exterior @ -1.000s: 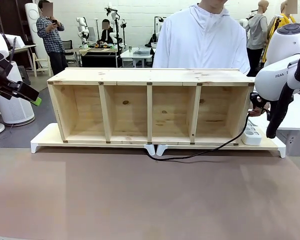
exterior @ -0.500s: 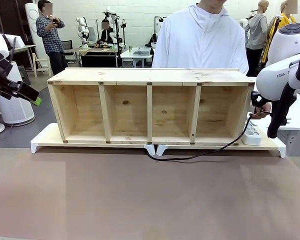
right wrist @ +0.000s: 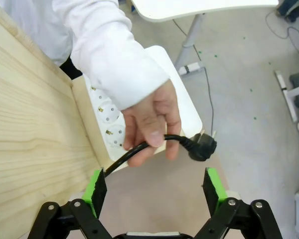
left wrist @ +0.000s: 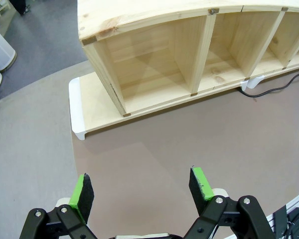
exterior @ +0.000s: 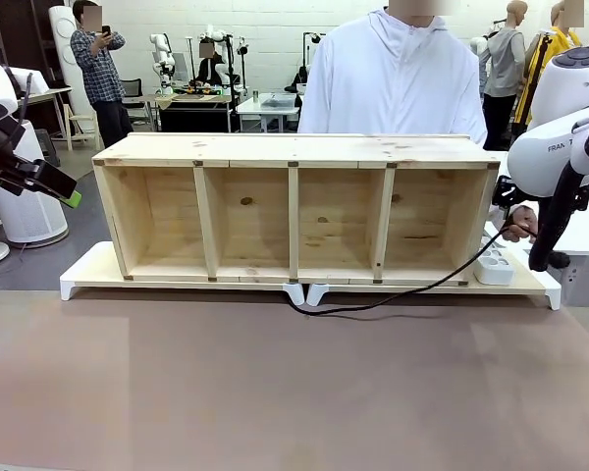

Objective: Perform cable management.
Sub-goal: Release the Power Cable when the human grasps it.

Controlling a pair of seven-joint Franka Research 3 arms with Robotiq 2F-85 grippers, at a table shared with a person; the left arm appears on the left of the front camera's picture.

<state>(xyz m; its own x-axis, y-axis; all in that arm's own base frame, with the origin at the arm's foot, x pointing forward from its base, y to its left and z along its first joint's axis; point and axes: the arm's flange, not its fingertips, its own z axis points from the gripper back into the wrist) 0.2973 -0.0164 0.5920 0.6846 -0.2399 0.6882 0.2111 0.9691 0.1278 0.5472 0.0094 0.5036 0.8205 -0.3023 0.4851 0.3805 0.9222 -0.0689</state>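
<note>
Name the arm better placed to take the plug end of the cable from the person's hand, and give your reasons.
Right. The right gripper is open just above the person's hand, which holds the cable by its plug. The left gripper hangs open over bare table near the shelf's far-left end.

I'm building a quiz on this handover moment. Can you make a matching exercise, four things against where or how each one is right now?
Things:
1. cable
2. power strip
3. right end effector
4. left end effector

States:
A. open, above bare brown tabletop
B. held in the person's hand
C. white, lying beside the end of the wooden shelf
D. open, just above the hand and the plug

Pairs: 1-B, 2-C, 3-D, 4-A
</note>
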